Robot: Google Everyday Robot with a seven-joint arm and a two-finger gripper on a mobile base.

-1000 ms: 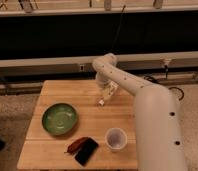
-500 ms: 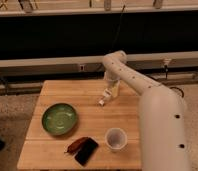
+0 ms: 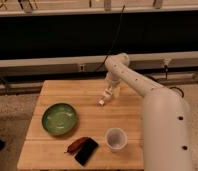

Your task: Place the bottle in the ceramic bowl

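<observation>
Now the end effector (image 3: pixel 108 93) is open above the bottle (image 3: pixel 104 99), tilted, cap pointing down-left

The gripper (image 3: pixel 108 95), over the table's far side, is too small to read. The bottle (image 3: pixel 103 101) beneath it is a blur. The arm's base is cut off by the bottom edge.

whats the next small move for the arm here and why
Probably line the open gripper up with the bottle and lower to grasp it. The gripper is over the far middle of the table with the bottle lying beneath it, while the bowl sits at the table's left side, well apart. Releasing now would likely drop it on bare wood.
</observation>
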